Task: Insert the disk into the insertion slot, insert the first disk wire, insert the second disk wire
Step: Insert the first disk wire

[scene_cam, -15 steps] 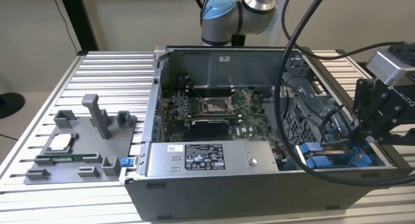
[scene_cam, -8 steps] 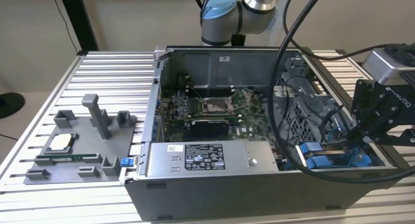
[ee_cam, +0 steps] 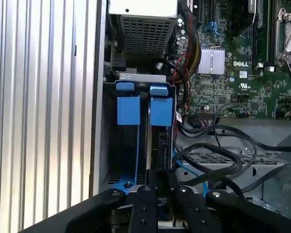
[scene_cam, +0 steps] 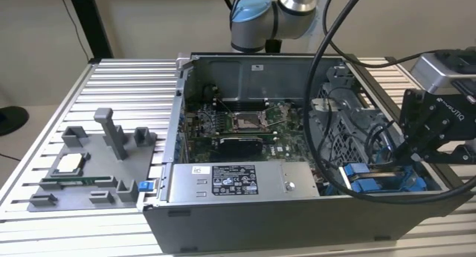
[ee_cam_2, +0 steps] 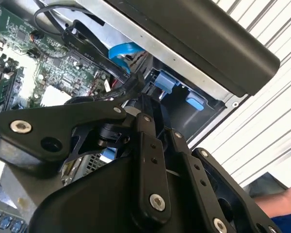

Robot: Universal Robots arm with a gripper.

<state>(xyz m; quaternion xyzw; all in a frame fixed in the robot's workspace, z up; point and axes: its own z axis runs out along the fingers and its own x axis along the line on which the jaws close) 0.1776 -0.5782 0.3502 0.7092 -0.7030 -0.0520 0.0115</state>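
The disk (ee_cam: 160, 141) stands edge-on in its blue carrier, down in the insertion slot (ee_cam: 131, 150) at the front corner of the open computer case. Its blue tab (ee_cam: 161, 111) sits level with the neighbouring blue tab (ee_cam: 128, 110). In the first wrist view my gripper (ee_cam: 160, 177) hovers right over the disk's near end, its fingers drawn close together on what looks like a wire plug. Black and blue wires (ee_cam: 203, 162) loop beside it. In the exterior view the gripper (scene_cam: 405, 156) reaches down into the case above the blue carriers (scene_cam: 372, 182).
A grey power-supply box (scene_cam: 238, 182) lies beside the bay and the green motherboard (scene_cam: 238, 129) behind it. A thick black cable loops in front of the case. A grey fixture (scene_cam: 97, 168) stands on the ribbed table at the exterior view's left. A blue sleeve (ee_cam_2: 286, 216) is nearby.
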